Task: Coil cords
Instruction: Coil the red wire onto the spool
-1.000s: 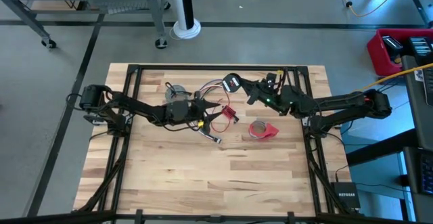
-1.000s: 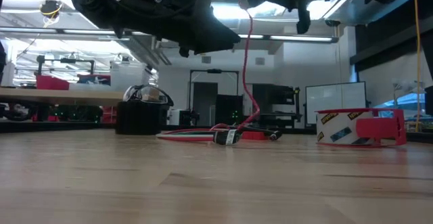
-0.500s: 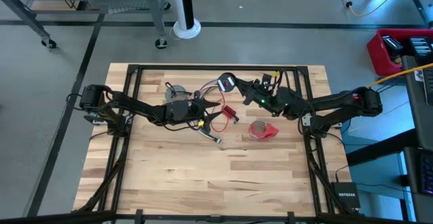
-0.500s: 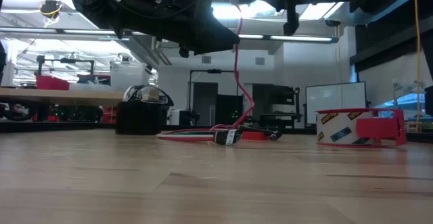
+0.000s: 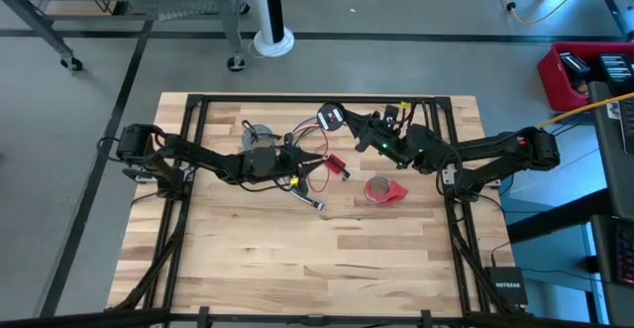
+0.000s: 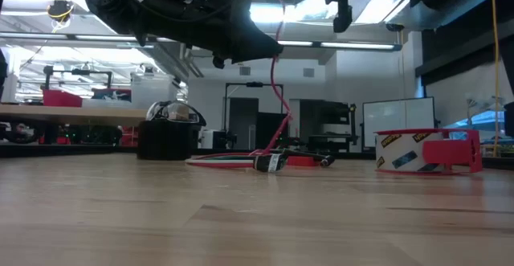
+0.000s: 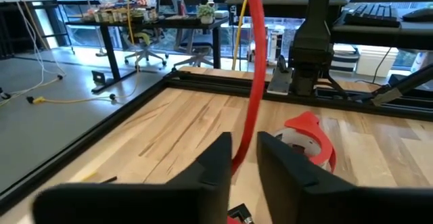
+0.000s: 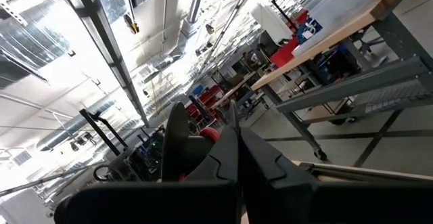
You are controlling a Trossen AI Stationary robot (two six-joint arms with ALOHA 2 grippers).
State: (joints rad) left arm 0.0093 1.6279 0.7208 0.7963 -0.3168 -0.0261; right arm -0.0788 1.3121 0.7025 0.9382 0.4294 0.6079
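Observation:
A thin red cord [image 6: 277,81] rises from the table to a black-and-red coil [image 5: 332,118] held up over the far middle by my right gripper [image 5: 349,122], which is shut. My left gripper [image 7: 242,166] hovers level above the table's middle, its fingers closing in on the red cord partway up. The cord's lower end joins the wire bundle with a plug [image 6: 269,161], which lies flat on the wood. A small grey coil [image 5: 260,133] rests on the table at the far left of centre. My left gripper is closing on the hanging red cord [image 7: 245,143] between its two fingers, which come in level from the table's left and lie across it. The cord runs upright between the fingers; below, it curves slack down to the table. My right gripper holds the black-and-red coil [image 5: 335,120] at the cord's upper end, coming from the table's right and tilted upward. The coil is lifted clear; its own fingers [image 8: 223,149] hide the place of contact.
A red tape roll [image 5: 384,190] sits on the table to the right of the cords, and a small red block [image 5: 337,164] lies beside the bundle. A dark frame [image 5: 297,99] borders the table's far edge and sides. Bare wood fills the near half.
My right gripper has carried the coil a little toward the table's left and tipped upward. The hanging red cord has swung left with it, in between my left gripper's fingers. My left gripper has kept its place and is closing on the cord.

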